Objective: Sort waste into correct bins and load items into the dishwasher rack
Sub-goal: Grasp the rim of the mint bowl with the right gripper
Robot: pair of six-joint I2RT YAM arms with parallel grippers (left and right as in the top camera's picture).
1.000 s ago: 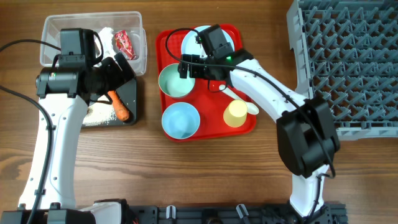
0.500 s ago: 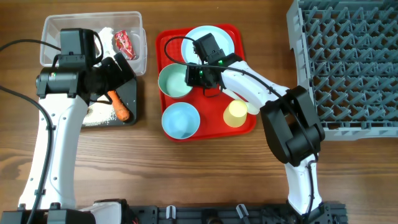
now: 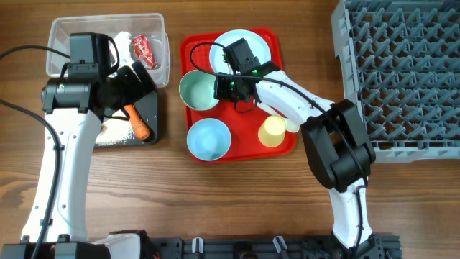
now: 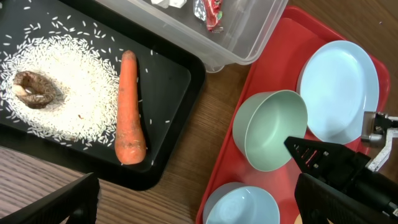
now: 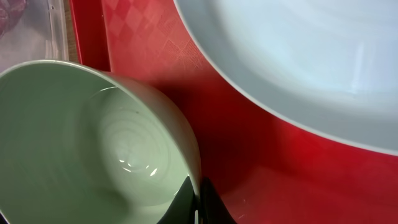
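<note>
Overhead: right claw [image 3: 218, 88] on green bowl [image 3: 195, 90]

rack [image 3: 402, 72] right of serving tray [image 3: 245, 140]

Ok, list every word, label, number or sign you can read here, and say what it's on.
No text can be read in any view.
On the red wrapper in the clear tub: some light print, too small and blurred to read.
On the plate, green bowl, blue bowl, yellow cup, red tray and grey rack: no markings visible.
</note>
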